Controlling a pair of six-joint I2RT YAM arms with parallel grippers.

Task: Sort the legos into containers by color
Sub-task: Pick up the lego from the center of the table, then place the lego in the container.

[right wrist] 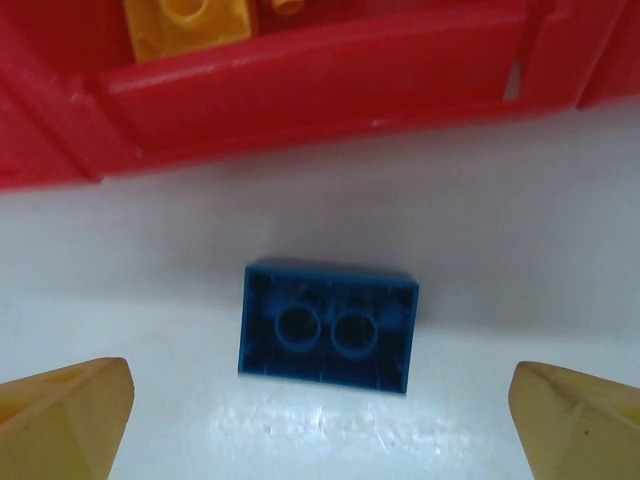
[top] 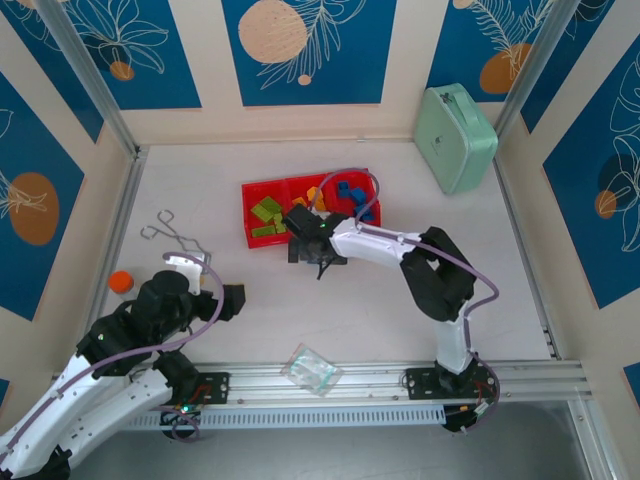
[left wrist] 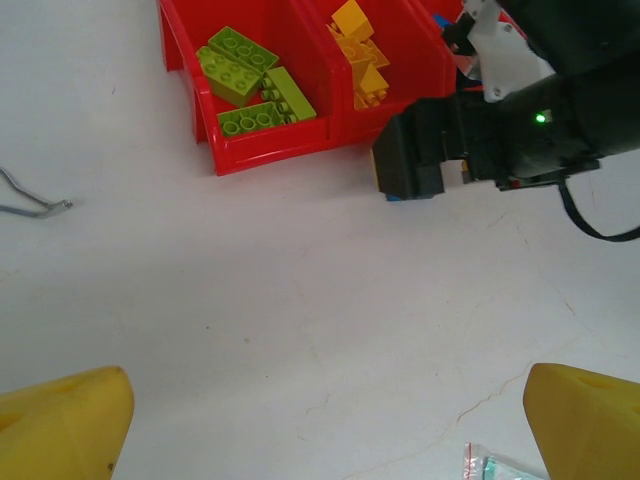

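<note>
Blue brick [right wrist: 327,327] under my wide-open right claw [right wrist: 320,415]
It lies hollow side up on the table [right wrist: 520,250], just outside the red bins [right wrist: 300,90], so I hang astride it for a pinch (my guess). Green bricks [left wrist: 245,80] and yellow bricks [left wrist: 358,50] sit sorted. My left claw [left wrist: 320,425] gapes empty, well back. No readable writing.

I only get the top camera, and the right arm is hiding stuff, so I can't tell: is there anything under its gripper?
Observer: Yes. A small blue plastic lego brick lies on the white table inside the open right gripper, untouched.
Operator: Which way up?
Observer: Upside down. Its hollow side shows two round tubes.
Operator: What's just behind it?
Observer: A red plastic bin holding orange-yellow bricks.
</note>
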